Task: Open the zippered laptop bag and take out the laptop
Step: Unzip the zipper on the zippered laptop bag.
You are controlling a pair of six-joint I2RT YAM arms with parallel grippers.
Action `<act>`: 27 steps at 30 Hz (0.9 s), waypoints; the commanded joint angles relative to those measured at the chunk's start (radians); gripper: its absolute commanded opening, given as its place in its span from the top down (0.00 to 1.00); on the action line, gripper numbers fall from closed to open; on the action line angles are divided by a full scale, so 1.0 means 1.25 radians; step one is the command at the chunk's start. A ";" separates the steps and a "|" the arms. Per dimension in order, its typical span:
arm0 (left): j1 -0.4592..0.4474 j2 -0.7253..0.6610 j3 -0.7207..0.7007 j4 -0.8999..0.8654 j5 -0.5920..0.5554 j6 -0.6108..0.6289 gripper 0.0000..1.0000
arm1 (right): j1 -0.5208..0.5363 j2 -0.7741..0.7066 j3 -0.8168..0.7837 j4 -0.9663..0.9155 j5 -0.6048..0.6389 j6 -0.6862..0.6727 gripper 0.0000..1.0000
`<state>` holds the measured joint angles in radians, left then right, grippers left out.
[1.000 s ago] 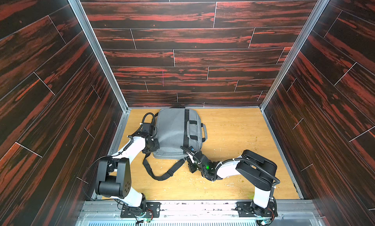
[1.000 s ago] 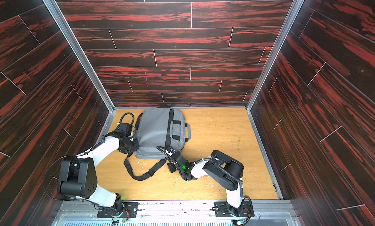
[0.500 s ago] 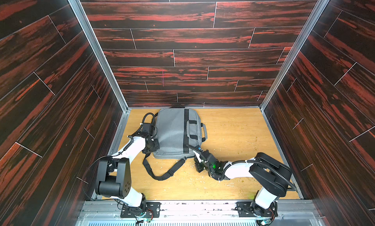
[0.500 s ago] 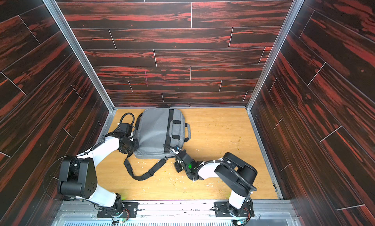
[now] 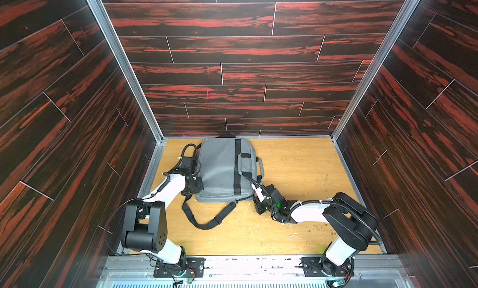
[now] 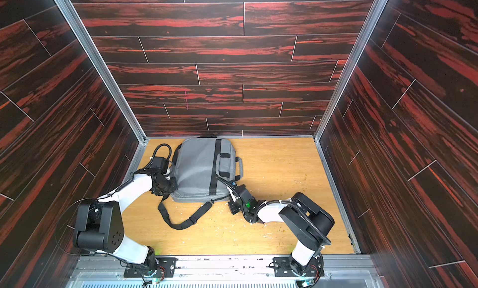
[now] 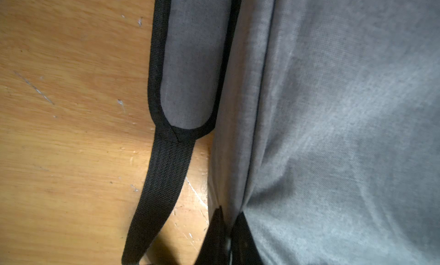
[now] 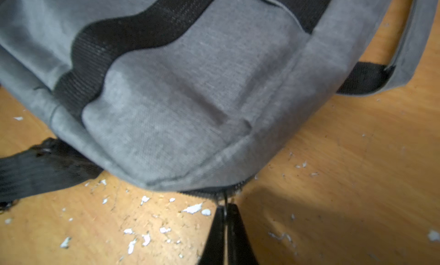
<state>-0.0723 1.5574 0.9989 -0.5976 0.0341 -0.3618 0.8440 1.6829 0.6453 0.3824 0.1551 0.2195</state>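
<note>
Right wrist view first: the right gripper [image 8: 226, 212] has its two black fingertips drawn almost together, with only a hairline slit between them. The thin metal zipper pull [image 8: 225, 199] of the zippered laptop bag [image 8: 178, 97] runs straight into that slit, so the gripper is pinched on the pull. Just beside the pull, a short run of black zip teeth shows at the bag's rounded corner; how far the zip is undone I cannot tell. White flecks [image 8: 192, 208] lie scattered on the wooden table [image 8: 345, 168] near that corner.

Left wrist view has the left gripper [image 7: 229, 216] closed tight, its tips nipping a fold of grey fabric at the bag's edge seam. The black shoulder strap [image 7: 164, 180], with its grey pad, lies on the table just beside that edge.

From both top views the bag [image 5: 222, 170] [image 6: 196, 167] lies flat in the lower middle of the frame, a little left of centre. Its far end sits close against the dark red plank wall [image 5: 245, 54]. Its handles [image 5: 249, 165] stick out toward frame right, and the strap loops across the table below it. The left gripper meets the bag's left side, and the right gripper meets its lower right corner.
</note>
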 commanded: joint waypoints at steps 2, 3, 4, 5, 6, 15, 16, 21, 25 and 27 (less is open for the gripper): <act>0.006 0.009 0.014 -0.028 -0.027 0.001 1.00 | -0.013 -0.065 0.015 -0.059 -0.062 0.010 0.64; 0.006 0.009 0.014 -0.028 -0.027 0.001 1.00 | -0.031 -0.085 0.021 -0.077 -0.106 0.022 0.58; 0.006 0.008 0.015 -0.029 -0.025 0.001 1.00 | -0.055 -0.104 0.029 -0.097 -0.150 0.042 0.48; 0.006 0.008 0.015 -0.030 -0.023 0.002 1.00 | -0.076 -0.119 0.036 -0.111 -0.172 0.055 0.42; 0.006 0.008 0.015 -0.029 -0.023 0.001 1.00 | -0.092 -0.132 0.048 -0.131 -0.182 0.061 0.40; 0.006 0.001 0.015 -0.038 -0.034 0.008 1.00 | -0.218 -0.002 0.254 -0.249 -0.294 0.140 0.38; 0.006 0.000 0.015 -0.040 -0.035 0.009 1.00 | -0.231 0.022 0.276 -0.259 -0.305 0.155 0.39; 0.006 -0.008 0.006 -0.038 -0.028 0.010 1.00 | -0.266 0.141 0.387 -0.342 -0.324 0.156 0.39; 0.006 -0.006 0.006 -0.036 -0.022 0.009 1.00 | -0.278 0.209 0.447 -0.358 -0.367 0.161 0.43; 0.006 -0.002 0.010 -0.035 -0.019 0.010 1.00 | -0.284 0.244 0.474 -0.358 -0.418 0.172 0.46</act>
<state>-0.0723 1.5578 0.9997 -0.5987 0.0338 -0.3508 0.4965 1.9213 1.1870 -0.0151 -0.2737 0.4141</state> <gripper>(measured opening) 0.091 0.547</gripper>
